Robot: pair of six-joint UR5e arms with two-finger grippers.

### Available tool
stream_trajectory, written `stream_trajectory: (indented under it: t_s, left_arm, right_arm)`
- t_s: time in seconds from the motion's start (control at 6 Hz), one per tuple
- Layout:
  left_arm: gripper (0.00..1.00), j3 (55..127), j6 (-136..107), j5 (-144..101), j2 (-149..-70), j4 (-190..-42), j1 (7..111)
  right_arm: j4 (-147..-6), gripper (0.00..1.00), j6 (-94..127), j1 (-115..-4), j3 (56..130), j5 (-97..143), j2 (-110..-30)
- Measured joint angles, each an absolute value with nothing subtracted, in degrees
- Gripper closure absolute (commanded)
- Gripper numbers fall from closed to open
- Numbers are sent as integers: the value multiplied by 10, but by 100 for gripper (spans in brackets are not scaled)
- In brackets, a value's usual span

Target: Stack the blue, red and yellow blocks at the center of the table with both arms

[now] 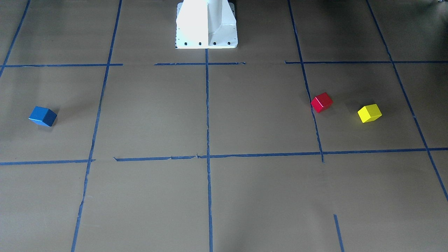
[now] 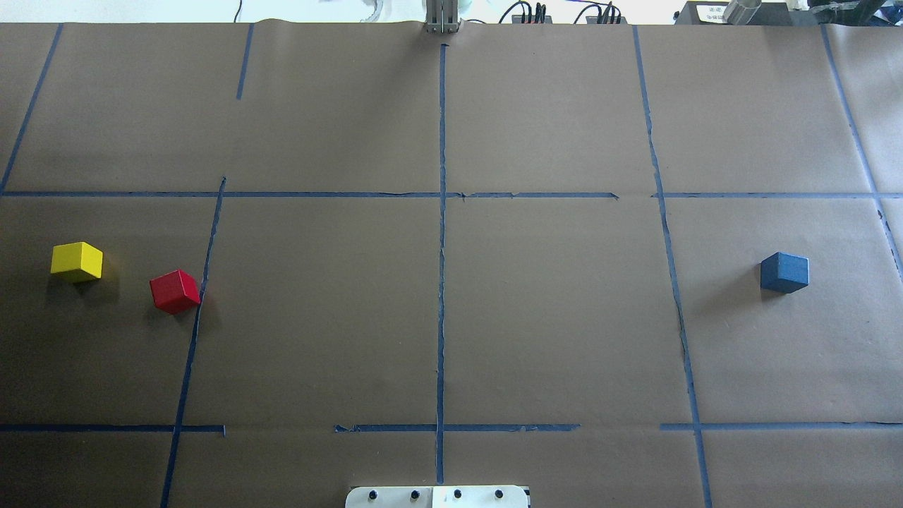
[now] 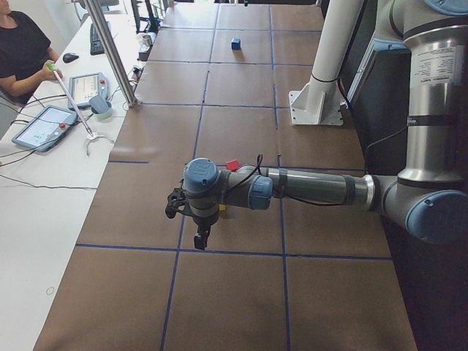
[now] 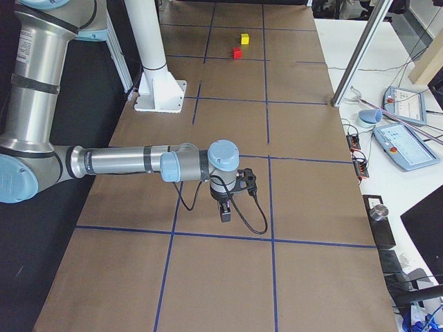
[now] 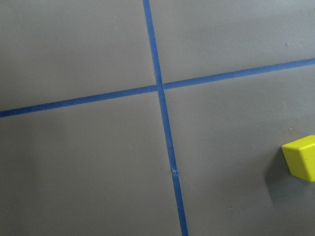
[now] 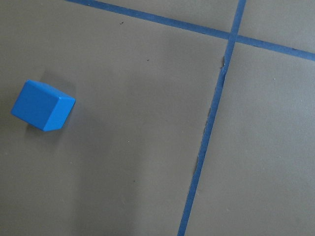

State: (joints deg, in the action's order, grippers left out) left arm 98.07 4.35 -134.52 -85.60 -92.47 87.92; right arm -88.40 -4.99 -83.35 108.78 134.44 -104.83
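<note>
Overhead exterior: blue block (image 2: 784, 272) sits on the table's (image 2: 550, 317) right side. Red block (image 2: 176, 291) and yellow block (image 2: 77, 262) sit near each other on the left, red at a tape line; none stacked. Left gripper (image 3: 199, 240) and right gripper (image 4: 225, 213) show in side views only, pointing down over the table; can't tell jaw opening or hold.

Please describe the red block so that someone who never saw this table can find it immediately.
On the brown table, go to the robot's left side, where two blocks stand apart. The red block is the one nearer the centre, right beside a blue tape line; the yellow block lies farther out, clear of the tape.
</note>
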Motion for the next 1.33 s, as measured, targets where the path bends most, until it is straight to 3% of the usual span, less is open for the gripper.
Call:
stream_trajectory:
  t_s: [0.67, 1.33]
  left_arm:
    - [0, 986, 43, -1345, -855, -926, 876]
    - [0, 987, 44, -1370, -853, -926, 876]
  right_arm:
    - [-873, 0, -40, -823, 1066, 1426, -1043]
    - [-769, 1, 296, -680, 1052, 1359, -975]
